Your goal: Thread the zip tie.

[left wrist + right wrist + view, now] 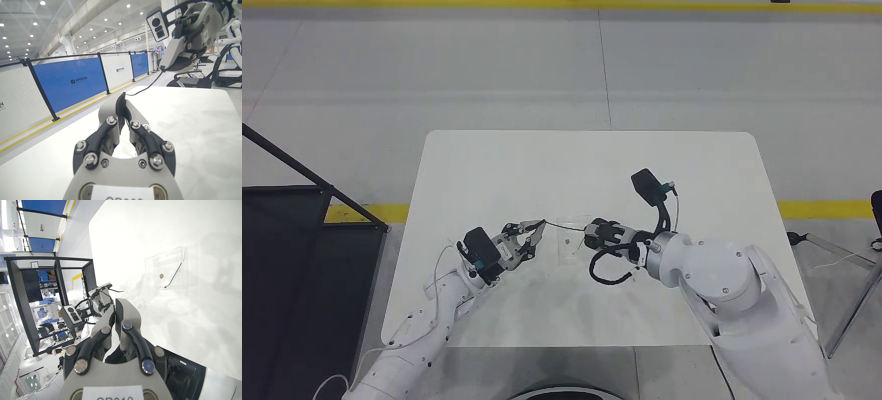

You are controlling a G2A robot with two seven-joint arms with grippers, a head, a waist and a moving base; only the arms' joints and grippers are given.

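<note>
A: State of the left tool [123, 94]?
B: Clamped on the zip tie [148, 87], held above the counter [189, 123].
A: And the right tool [162, 67]?
B: Closed too, fingertips right at the tie's far end; cannot tell whether gripping it.
A: Anything else?
B: A second black tie [174, 274] lying on a clear plate [151, 264], near both tools.

A white table [492, 170] with rounded corners stands on a pale grey floor [542, 60] marked with yellow stripes [392, 212]. Near it, a barrier of blue and white perforated panels [71, 83] runs on black posts [103, 73], with 2 yellow lines along its foot. Round recessed lights [35, 23] dot the white ceiling [75, 19]. A black metal frame [47, 259] with a dark panel [282, 270] stands near one table edge.
</note>
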